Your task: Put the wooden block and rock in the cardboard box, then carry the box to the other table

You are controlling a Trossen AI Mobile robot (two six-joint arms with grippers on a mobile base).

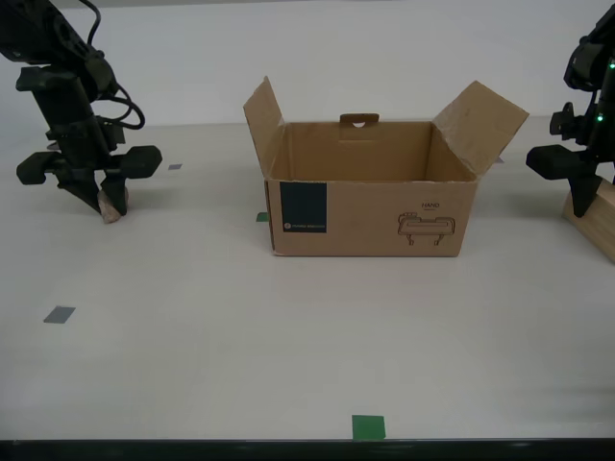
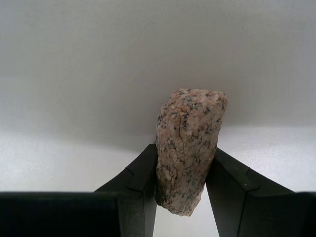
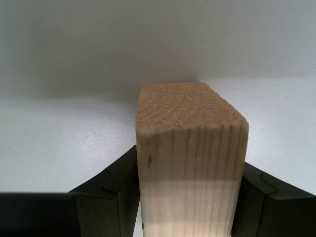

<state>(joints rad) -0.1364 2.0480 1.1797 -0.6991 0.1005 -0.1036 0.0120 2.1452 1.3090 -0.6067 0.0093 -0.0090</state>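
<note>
The cardboard box (image 1: 384, 216) stands open in the middle of the table, flaps up, with nothing visible inside. At the exterior view's left, my second gripper (image 1: 108, 204) is shut on the pinkish speckled rock (image 1: 114, 206), whose lower end is at the tabletop. In the second wrist view the rock (image 2: 190, 143) is pinched between both fingers of that gripper (image 2: 181, 197). At the exterior view's right edge, my first gripper (image 1: 582, 200) is shut on the pale wooden block (image 1: 598, 223). The first wrist view shows the block (image 3: 190, 158) clamped in its jaws (image 3: 190, 210), side grain facing the camera.
The off-white table (image 1: 192, 365) carries grey tape squares (image 1: 59, 314) and a green tape mark (image 1: 368, 427) near its front edge. Another green mark (image 1: 261, 217) lies beside the box. A pale wall stands behind.
</note>
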